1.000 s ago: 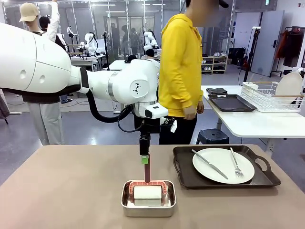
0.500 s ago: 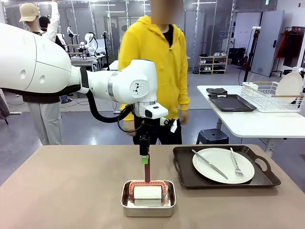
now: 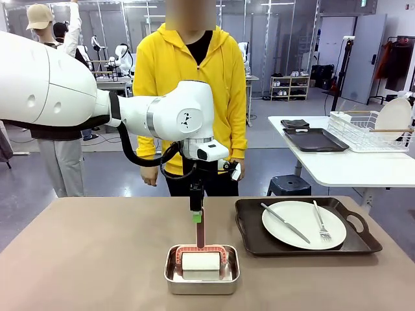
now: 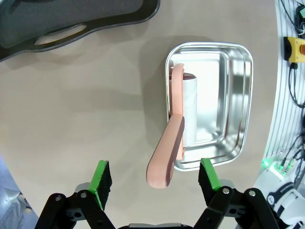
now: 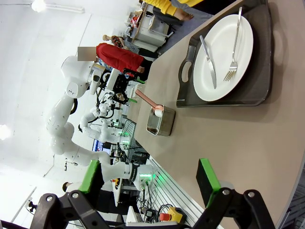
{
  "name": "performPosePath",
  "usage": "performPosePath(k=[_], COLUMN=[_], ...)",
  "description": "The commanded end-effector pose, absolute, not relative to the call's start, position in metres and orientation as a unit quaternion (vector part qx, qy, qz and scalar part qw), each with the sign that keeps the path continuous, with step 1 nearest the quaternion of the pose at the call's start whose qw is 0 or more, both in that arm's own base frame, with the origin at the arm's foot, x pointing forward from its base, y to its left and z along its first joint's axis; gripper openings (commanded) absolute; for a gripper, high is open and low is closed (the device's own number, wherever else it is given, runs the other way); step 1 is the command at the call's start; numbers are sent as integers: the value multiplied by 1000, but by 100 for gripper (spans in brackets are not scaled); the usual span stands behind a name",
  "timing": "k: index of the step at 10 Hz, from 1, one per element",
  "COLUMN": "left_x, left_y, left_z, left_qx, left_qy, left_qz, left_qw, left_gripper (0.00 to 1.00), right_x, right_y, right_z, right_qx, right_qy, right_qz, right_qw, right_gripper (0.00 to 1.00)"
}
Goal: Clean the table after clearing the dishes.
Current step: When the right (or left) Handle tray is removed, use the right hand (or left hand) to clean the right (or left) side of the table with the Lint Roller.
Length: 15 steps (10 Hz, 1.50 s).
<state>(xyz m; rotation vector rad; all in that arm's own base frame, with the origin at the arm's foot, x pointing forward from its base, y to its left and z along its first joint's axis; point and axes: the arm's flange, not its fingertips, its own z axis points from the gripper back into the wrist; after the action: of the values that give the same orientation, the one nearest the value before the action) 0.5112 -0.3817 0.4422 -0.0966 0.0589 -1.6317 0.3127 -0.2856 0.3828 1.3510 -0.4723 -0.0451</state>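
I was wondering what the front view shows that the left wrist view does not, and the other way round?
Front view adds: the person in a yellow hoodie at the far side, and the white plate with knife and fork.
Left wrist view adds: the left gripper from above, its green pads spread open either side of a pink handle without touching it, plus a yellow box with a red button.
Shared: the steel pan holding the roller, the dark tray, the beige table.

The dark tray [image 4: 114, 12] runs off the left wrist view's top edge; the steel pan [image 3: 201, 286] hides the lint roller's [image 3: 200, 260] underside.
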Motion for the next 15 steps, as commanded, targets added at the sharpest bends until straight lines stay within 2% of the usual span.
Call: performPosePath(k=[1, 2, 3, 5, 6, 7, 8, 9, 11, 13, 15], left_x=[511, 508, 504, 494, 484, 465, 451, 427, 382, 339, 310], left_y=[-382, -364, -333, -259, -213, -152, -113, -55, 35, 119, 169], left_z=[442, 468, 497, 528, 531, 528, 523, 511, 483, 457, 439], left_qx=[-43, -110, -178, -305, -375, -449, -490, -521, -571, -603, -607], left_qy=[26, 17, -7, -67, -79, -122, -147, -191, -226, -297, -307], left_qz=[-728, -702, -652, -557, -503, -420, -375, -292, -170, -66, -4], left_qw=[684, 703, 737, 770, 775, 779, 773, 779, 771, 737, 733], left_gripper=[93, 93, 93, 93, 93, 93, 93, 93, 93, 93, 93], right_x=[309, 309, 309, 309, 309, 309, 309, 309, 309, 309, 309], right_y=[-285, -285, -285, -285, -285, -285, -285, -285, -285, -285, -285], right_z=[385, 385, 385, 385, 385, 385, 385, 385, 385, 385, 385], right_qx=[619, 619, 619, 619, 619, 619, 619, 619, 619, 619, 619], right_qy=[-216, -216, -216, -216, -216, -216, -216, -216, -216, -216, -216], right_qz=[-18, -18, -18, -18, -18, -18, -18, -18, -18, -18, -18], right_qw=[755, 755, 755, 755, 755, 755, 755, 755, 755, 755, 755], right_gripper=[100, 100, 100, 100, 100, 100, 100, 100, 100, 100, 100])
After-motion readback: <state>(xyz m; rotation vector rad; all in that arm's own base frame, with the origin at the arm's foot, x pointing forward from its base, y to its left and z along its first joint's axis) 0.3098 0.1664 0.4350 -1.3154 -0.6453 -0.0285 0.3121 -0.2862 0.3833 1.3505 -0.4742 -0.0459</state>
